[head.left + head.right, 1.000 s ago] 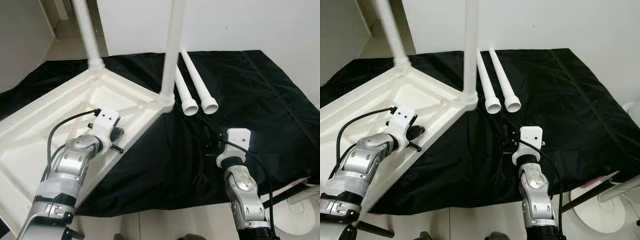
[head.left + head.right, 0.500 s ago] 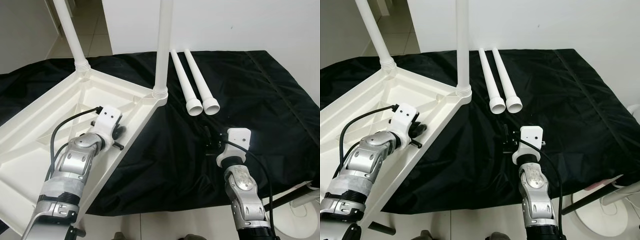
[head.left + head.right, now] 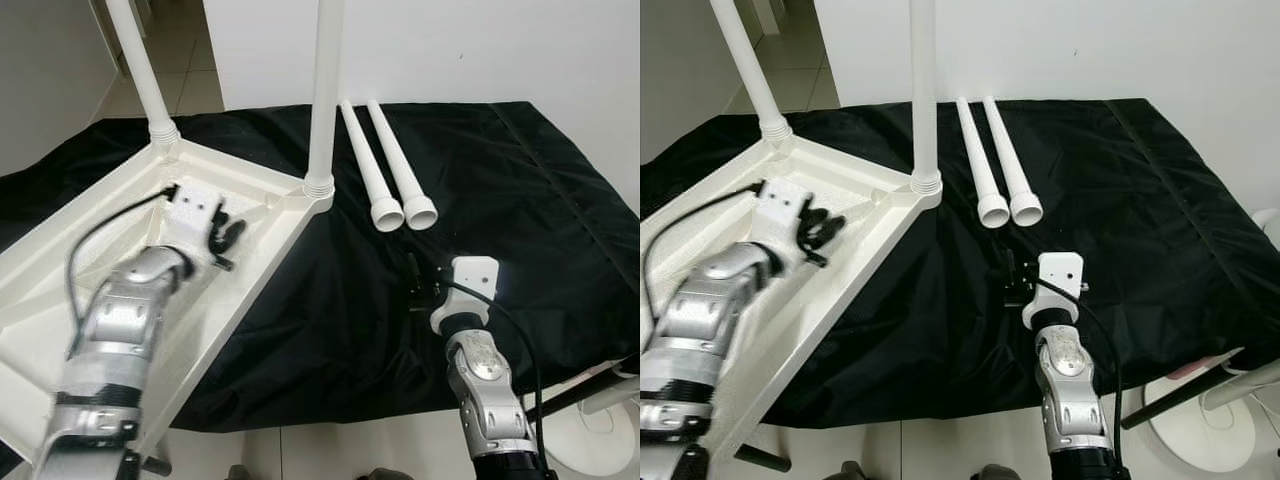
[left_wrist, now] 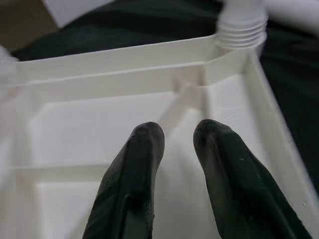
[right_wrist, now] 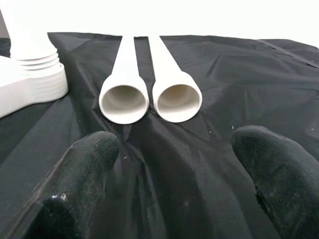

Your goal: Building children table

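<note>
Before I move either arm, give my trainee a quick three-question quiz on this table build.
1. How many legs already stand in the upturned table top?
2. True or false: the right gripper is shut on one of the loose legs.
3. Where is the left gripper? A) over the table top's underside B) on the black sheet C) around a loose leg

Key:
1. Two, at neighbouring corners.
2. False: it is open, short of the loose legs' open ends, holding nothing.
3. A
</note>
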Motion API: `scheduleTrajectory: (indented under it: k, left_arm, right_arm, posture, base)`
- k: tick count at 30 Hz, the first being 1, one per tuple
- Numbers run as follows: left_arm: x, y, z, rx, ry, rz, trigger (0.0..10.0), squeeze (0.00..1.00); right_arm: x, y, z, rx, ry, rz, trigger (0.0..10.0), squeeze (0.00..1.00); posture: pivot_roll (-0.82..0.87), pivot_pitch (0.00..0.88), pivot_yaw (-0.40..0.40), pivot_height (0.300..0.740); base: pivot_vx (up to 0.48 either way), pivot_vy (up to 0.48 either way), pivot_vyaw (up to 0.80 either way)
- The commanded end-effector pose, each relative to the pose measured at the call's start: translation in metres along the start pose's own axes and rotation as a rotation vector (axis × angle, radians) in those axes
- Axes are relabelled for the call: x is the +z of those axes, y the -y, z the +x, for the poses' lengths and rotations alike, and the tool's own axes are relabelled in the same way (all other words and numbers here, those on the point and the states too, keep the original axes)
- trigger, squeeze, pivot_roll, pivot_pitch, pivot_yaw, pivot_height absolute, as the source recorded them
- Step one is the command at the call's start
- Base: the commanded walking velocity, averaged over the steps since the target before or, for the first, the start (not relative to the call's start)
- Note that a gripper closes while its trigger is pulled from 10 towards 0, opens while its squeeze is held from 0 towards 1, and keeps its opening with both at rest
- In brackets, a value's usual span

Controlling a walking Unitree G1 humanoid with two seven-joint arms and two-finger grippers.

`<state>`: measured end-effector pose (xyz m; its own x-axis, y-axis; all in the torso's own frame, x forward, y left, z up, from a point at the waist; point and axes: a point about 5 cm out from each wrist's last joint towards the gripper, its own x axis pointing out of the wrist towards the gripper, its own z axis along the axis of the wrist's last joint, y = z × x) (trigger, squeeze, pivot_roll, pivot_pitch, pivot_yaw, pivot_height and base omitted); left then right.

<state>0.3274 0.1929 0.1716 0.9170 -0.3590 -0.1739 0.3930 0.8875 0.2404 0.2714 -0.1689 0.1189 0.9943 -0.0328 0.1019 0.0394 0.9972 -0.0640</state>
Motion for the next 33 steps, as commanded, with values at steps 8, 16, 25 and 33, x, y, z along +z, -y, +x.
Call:
scheduleTrajectory:
  k: [8, 16, 25, 33]
  left_arm:
    - [-0.029, -0.044, -0.040, 0.044, -0.148, 0.149, 10.0, 0.00]
    - [-0.040, -0.084, -0.064, 0.219, -0.267, 0.185, 10.0, 0.00]
    - [-0.041, -0.101, -0.095, 0.147, -0.319, 0.294, 10.0, 0.00]
    - [-0.059, -0.084, -0.109, -0.013, -0.420, 0.310, 10.0, 0.00]
  right_arm:
    - [-0.001, -0.001, 0.005, 0.007, 0.006, -0.008, 10.0, 0.00]
    - [-0.002, -0.002, 0.006, 0.014, 0.006, -0.010, 10.0, 0.00]
    - [-0.003, 0.000, 0.005, 0.019, 0.001, -0.018, 10.0, 0.00]
    - [-0.003, 0.000, 0.007, 0.023, 0.001, -0.021, 10.0, 0.00]
  posture:
    - [-0.05, 0.000, 0.038, 0.740]
    - [-0.04, 0.000, 0.032, 0.740]
    - [-0.03, 0.005, 0.028, 0.740]
    - [-0.02, 0.007, 0.022, 0.740]
  base:
    - [0.000, 0.000, 0.00]
    - [0.000, 0.000, 0.00]
    - [0.000, 0.000, 0.00]
    - [0.000, 0.000, 0.00]
